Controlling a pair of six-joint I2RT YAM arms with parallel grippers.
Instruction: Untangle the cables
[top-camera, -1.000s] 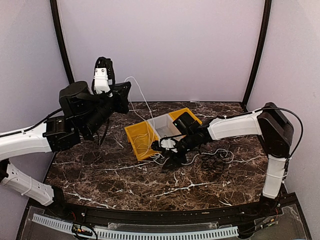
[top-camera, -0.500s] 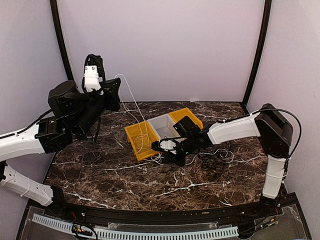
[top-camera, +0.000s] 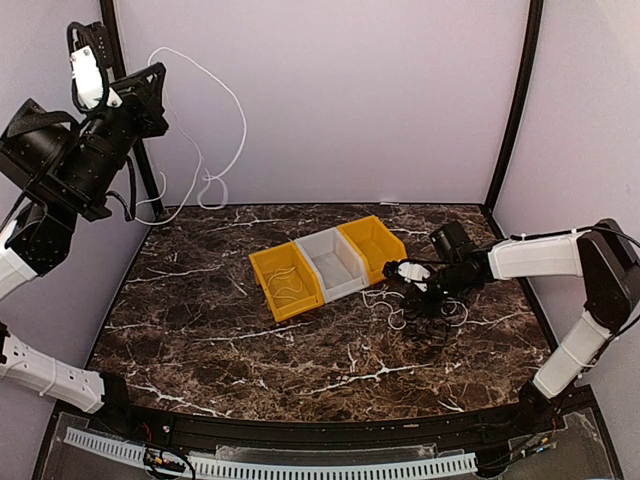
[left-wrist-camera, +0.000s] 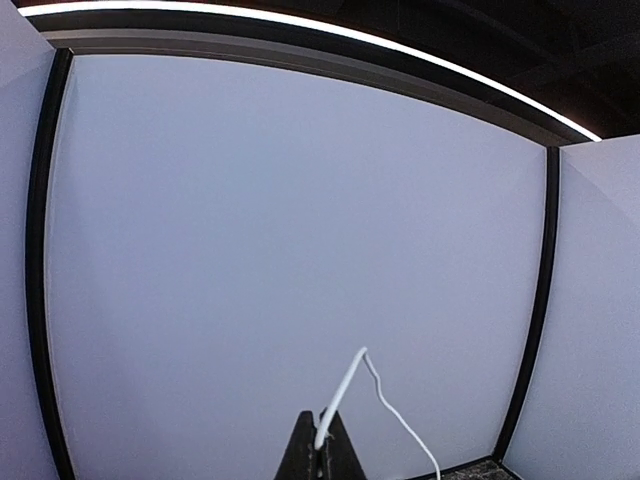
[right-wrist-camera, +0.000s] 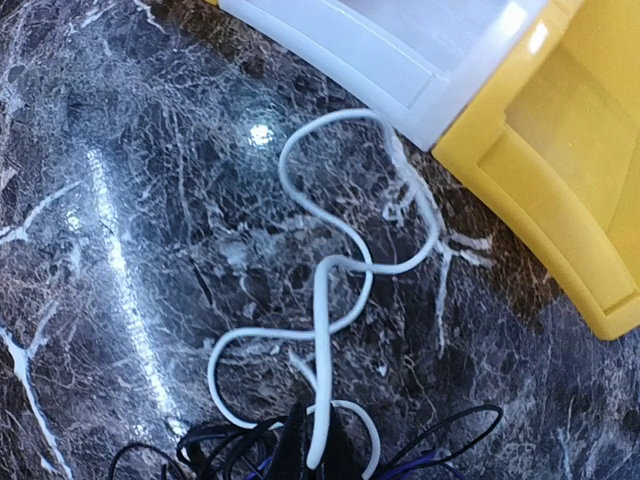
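"Where did the left end effector (left-wrist-camera: 320, 447) get to?"

"High up and far left of the grey bin (top-camera: 335, 262), near the back wall. A second before, it had been lower, closer to the bins. It stayed pinched tight on the white cable (left-wrist-camera: 343, 392), which had come up with it and dangled clear of the worktop (top-camera: 220, 330)."

"And the right one?"

"The right end effector (right-wrist-camera: 308, 445) had backed away from the bins' front to just off the front right corner of the right-hand yellow bin. Its jaws had gone from wide to closed on a white strand (right-wrist-camera: 319, 380) looped there, at the edge of the black cables (top-camera: 435, 318)."

"Same cord as the lifted one?"

"I couldn't tell. I reckoned one white length was free of the heap, with the black knot not yet undone. More white lay in the yellow bin (top-camera: 266, 291) left of the grey one."
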